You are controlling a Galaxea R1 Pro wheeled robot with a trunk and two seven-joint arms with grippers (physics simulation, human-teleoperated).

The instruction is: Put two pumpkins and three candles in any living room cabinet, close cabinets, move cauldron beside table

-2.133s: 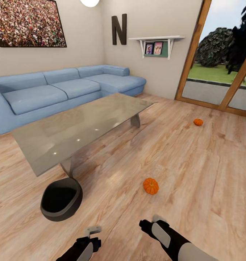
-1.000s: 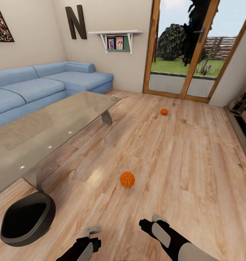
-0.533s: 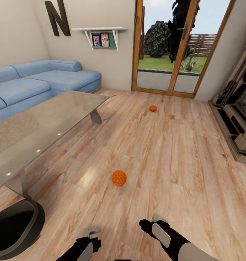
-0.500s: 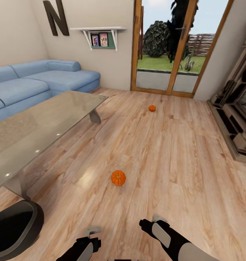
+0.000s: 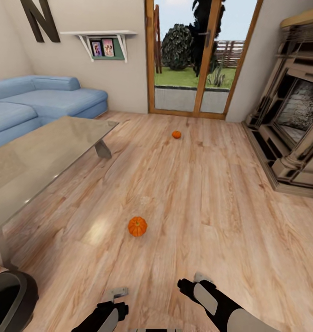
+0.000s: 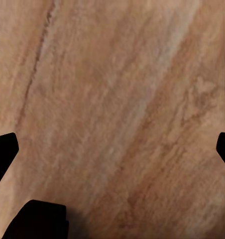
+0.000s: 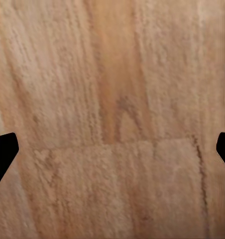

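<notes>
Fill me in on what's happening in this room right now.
A two-armed robot stands in a living room with nothing in hand. Its left gripper and right gripper hang low over the wooden floor, and both wrist views show the fingers spread over bare boards. Two pumpkins lie on the floor: the near pumpkin just ahead of the robot, the far pumpkin toward the glass door. The cauldron sits by the glass coffee table.

Head high, wrists close over floor (image 5: 211, 193)
</notes>
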